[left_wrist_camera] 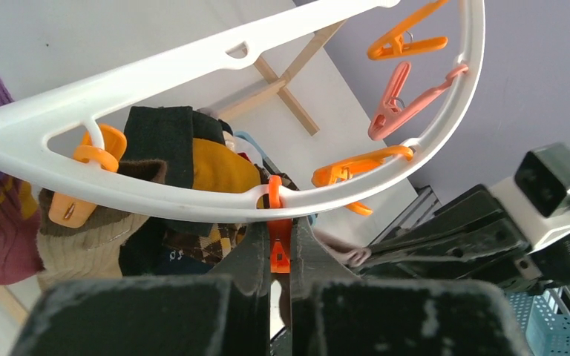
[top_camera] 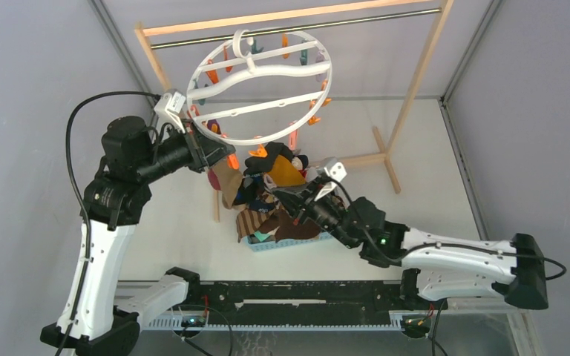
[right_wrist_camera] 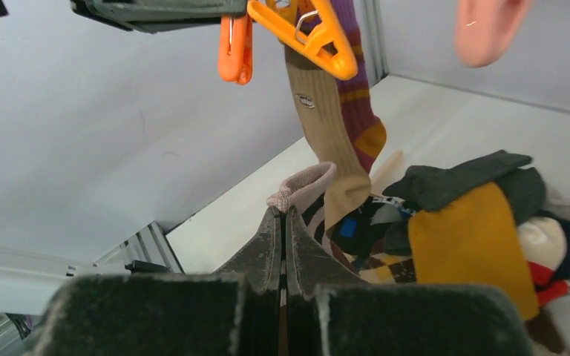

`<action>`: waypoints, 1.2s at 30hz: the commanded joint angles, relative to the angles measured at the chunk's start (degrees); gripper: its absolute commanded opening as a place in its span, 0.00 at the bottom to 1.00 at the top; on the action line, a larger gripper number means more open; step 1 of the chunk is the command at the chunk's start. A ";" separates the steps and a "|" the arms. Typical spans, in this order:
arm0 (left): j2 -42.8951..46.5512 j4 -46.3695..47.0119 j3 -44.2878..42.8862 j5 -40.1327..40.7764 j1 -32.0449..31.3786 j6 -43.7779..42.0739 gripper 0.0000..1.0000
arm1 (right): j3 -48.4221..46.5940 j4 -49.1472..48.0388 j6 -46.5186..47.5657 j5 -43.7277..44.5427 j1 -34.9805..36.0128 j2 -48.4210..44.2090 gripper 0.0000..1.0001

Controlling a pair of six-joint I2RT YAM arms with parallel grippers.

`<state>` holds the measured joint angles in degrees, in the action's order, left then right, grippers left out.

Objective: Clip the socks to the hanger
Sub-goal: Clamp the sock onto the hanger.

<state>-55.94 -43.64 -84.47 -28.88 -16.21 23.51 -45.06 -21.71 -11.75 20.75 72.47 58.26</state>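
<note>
The hanger (top_camera: 260, 87), a white ring with cross bars and coloured clothespins, hangs from the rack's rod. My left gripper (top_camera: 230, 154) is at its lower rim (left_wrist_camera: 193, 196), shut on an orange clothespin (left_wrist_camera: 278, 252) that dangles from the ring. A tan sock (right_wrist_camera: 334, 141) hangs from a neighbouring orange clothespin (right_wrist_camera: 312, 30), a maroon one beside it. The socks (top_camera: 274, 200) lie heaped in a light-blue basket. My right gripper (top_camera: 280, 194) is over the heap, shut on the cuff of a pinkish sock (right_wrist_camera: 304, 185), a little below the held clothespin.
The wooden-framed rack (top_camera: 415, 74) stands at the back, its foot bars on the table behind the basket (top_camera: 289, 243). Grey walls close in on both sides. In the left wrist view the right arm (left_wrist_camera: 490, 230) is close on the right.
</note>
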 commanded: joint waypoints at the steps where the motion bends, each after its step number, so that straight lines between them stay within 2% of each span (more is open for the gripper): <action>1: 1.95 2.45 -0.66 0.17 0.21 2.15 0.00 | -5.42 -10.55 -0.69 3.00 1.97 6.29 0.00; 6: 2.75 3.29 0.60 2.04 0.21 3.16 0.00 | -10.60 -15.99 3.15 11.01 4.67 15.38 0.00; 10: 3.11 3.38 1.08 3.37 0.21 2.79 0.00 | -13.80 -18.80 6.76 13.91 5.94 19.75 0.00; 36: 2.66 4.74 2.43 5.30 0.12 3.78 0.00 | -18.78 -18.37 10.83 9.66 6.29 23.74 0.00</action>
<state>-53.47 -41.63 -82.94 -24.25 -16.21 26.06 -61.10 -37.91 -2.61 31.51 78.39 81.89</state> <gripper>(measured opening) 0.049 0.008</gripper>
